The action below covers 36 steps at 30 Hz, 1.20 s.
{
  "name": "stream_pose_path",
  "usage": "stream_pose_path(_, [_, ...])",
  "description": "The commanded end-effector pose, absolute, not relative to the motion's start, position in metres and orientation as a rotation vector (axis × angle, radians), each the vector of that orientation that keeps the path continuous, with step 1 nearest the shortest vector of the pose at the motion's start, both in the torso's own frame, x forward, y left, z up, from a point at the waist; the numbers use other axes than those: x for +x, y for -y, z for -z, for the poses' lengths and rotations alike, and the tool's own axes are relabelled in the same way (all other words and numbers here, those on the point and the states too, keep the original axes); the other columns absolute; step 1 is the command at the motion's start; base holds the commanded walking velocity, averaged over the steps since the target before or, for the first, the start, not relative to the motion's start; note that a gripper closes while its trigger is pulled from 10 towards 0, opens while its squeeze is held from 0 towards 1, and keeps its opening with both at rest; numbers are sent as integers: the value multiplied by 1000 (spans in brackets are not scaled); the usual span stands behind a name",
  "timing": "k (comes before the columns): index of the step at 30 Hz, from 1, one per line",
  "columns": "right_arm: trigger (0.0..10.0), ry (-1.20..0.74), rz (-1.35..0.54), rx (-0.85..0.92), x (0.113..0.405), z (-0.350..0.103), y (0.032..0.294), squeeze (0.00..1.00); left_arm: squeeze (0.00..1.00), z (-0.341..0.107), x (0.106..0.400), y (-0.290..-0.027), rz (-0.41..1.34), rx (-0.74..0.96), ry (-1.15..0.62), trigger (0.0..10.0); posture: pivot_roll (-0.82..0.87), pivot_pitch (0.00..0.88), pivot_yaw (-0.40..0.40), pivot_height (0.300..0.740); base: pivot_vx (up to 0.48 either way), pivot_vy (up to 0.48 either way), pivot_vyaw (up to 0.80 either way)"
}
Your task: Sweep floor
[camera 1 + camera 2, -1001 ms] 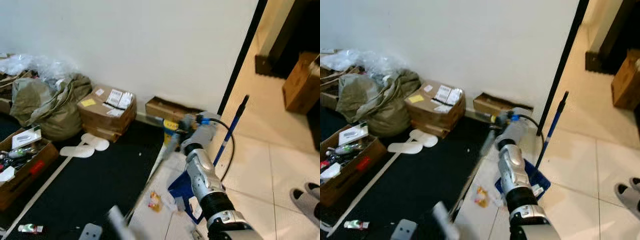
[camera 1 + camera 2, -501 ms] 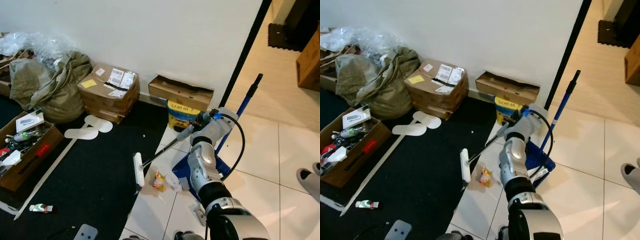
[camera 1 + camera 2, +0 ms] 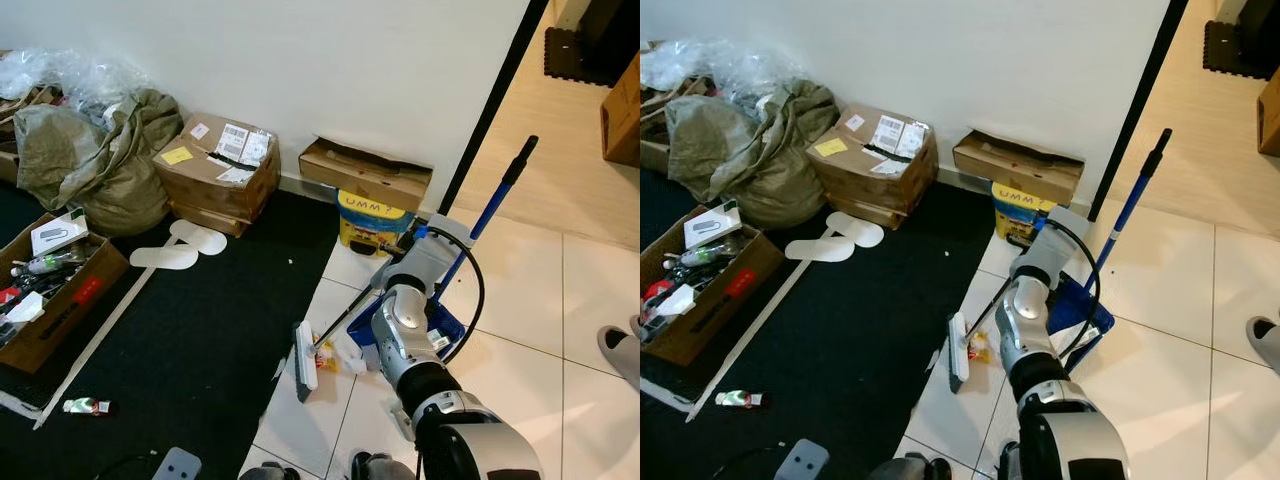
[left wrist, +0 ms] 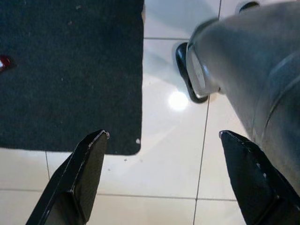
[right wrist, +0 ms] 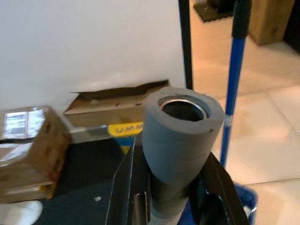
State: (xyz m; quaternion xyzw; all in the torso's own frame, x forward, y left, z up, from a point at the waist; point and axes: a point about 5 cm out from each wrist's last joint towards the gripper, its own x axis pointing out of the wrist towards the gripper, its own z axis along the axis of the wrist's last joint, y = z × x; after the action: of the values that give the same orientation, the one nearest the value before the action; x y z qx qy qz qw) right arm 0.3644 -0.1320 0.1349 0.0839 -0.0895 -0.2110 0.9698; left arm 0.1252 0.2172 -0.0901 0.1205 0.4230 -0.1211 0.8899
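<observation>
The right arm [image 3: 408, 340] reaches forward and down from the robot's body, elbow bent, its silver forearm rising toward the wall. The right gripper [image 5: 171, 187] is clamped around the grey foam grip of the broom [image 3: 335, 325]; in the right wrist view the two black fingers [image 5: 129, 187] sit on either side of the grip, whose open metal end points up at the camera. From the gripper the broom's thin handle slants down toward the robot's left, ending in a white brush head [image 3: 304, 356] that lies on the white tile floor [image 3: 500, 300] at the edge of the black carpet [image 3: 200, 330]. Small bits of litter [image 3: 328, 349] lie just beside the brush head, between it and the blue dustpan [image 3: 445, 325], which rests on the tiles by the right arm with its long blue handle [image 3: 495, 200] leaning up toward the dark door frame.

The left gripper [image 4: 159, 178] hangs low over the tiles and the carpet edge, its fingers spread wide apart and holding nothing; the robot's grey leg stands close alongside.
</observation>
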Motion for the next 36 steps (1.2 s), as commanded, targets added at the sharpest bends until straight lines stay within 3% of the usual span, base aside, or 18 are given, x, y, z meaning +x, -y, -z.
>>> stream_pose_path(1, [10000, 207, 446, 35, 365, -137, 137, 0, 0, 93, 113, -222, 267, 265, -917, 10000, 74, 314, 72, 740, 0, 0, 0])
stream_pose_path(9, [10000, 203, 517, -140, 366, -138, 159, 0, 0, 93, 116, -221, 265, 267, -921, 10000, 55, 312, 61, 740, 0, 0, 0])
stream_pose_path(17, [10000, 266, 471, -34, 369, -150, 159, 0, 0, 94, 115, -216, 275, 262, -922, 10000, 39, 313, 65, 740, 0, 0, 0])
stream_pose_path(20, [10000, 368, 297, 46, 369, -164, 142, 0, 0, 94, 116, -214, 280, 260, -915, 10000, 34, 313, 65, 740, 0, 0, 0])
stream_pose_path(25, [10000, 416, 164, 65, 369, -171, 132, 0, 0, 94, 118, -214, 278, 260, -911, 10000, 33, 310, 62, 740, 0, 0, 0])
stream_pose_path(32, [10000, 477, -24, 34, 369, -184, 123, 0, 0, 94, 117, -213, 273, 257, -916, 10000, 33, 308, 59, 740, 0, 0, 0])
stream_pose_path(36, [10000, 520, -143, -75, 369, -190, 120, 0, 0, 95, 115, -214, 266, 252, -919, 10000, 41, 311, 59, 740, 0, 0, 0])
